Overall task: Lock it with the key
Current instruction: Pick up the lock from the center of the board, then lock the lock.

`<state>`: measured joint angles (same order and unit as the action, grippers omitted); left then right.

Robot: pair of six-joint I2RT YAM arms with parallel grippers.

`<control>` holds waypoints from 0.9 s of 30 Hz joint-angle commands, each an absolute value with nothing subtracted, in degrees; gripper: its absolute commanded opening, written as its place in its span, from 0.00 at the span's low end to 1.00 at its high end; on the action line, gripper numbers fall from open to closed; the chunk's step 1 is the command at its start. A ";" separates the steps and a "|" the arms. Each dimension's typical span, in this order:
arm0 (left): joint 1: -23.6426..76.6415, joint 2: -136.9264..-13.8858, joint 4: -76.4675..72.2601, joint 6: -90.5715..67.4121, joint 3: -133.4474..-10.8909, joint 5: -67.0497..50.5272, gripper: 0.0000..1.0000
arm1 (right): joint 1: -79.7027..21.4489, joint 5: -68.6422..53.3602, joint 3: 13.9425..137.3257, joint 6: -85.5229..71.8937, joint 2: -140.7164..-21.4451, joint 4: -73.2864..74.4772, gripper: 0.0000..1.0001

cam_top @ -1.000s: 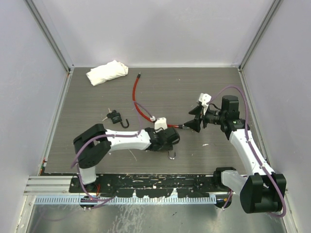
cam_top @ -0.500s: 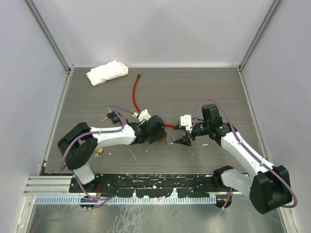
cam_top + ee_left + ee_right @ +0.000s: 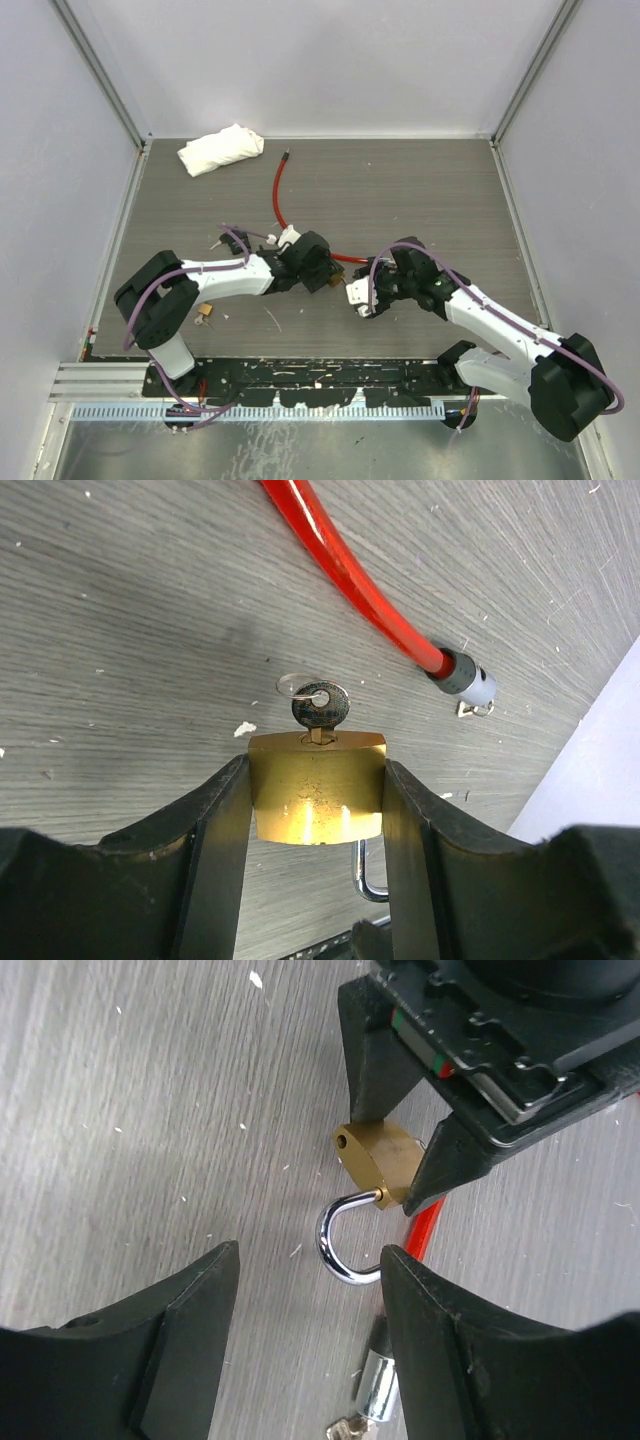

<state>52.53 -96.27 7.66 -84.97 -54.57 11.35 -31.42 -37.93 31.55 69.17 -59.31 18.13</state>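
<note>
On my left wrist feed the left gripper (image 3: 315, 770) is clamped on the brass padlock (image 3: 317, 800) — one finger flat against each side of the body, the jaws held apart only by the width of the lock. The key (image 3: 321, 707) sits in the keyhole on the padlock's far face, its head and a thin wire ring sticking out above the grey table (image 3: 130, 630). The shackle (image 3: 340, 1245) is swung out of the body: one leg is seated and the other hole in the padlock stands empty, so the lock is open. On the right wrist feed the right gripper (image 3: 308, 1255) faces the padlock from the shackle side, jaws wide apart and holding nothing. The shackle's loop lies in the gap close to one fingertip, and I cannot tell whether it touches. A red cable (image 3: 350, 575) runs past the padlock on the key side, its metal end cap (image 3: 468, 677) just beside the lock. In the overhead view a white cloth bundle (image 3: 221, 149) lies well apart from the padlock, beyond it and to its left.
</note>
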 commanded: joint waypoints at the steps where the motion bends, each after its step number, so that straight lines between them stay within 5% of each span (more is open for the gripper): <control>1: 52.56 -92.27 1.78 -87.59 -53.53 9.28 0.00 | -35.02 -27.29 29.59 74.13 -57.43 11.13 0.64; 17: 52.77 -93.52 -2.92 -91.18 -50.53 4.16 0.00 | -42.56 -15.87 22.07 79.67 -57.21 -2.36 0.52; 21: 52.87 -93.66 -3.51 -91.79 -49.89 4.04 0.00 | -43.47 -15.23 21.72 79.91 -57.40 -3.05 0.40; 27: 52.91 -93.34 -4.05 -92.89 -49.57 3.53 0.03 | -43.87 -14.19 21.27 80.07 -56.85 -3.68 0.10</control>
<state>52.60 -95.64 1.02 -91.33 -49.36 4.73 -43.59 -15.92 21.12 79.59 -58.37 0.89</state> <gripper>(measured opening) 0.492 0.193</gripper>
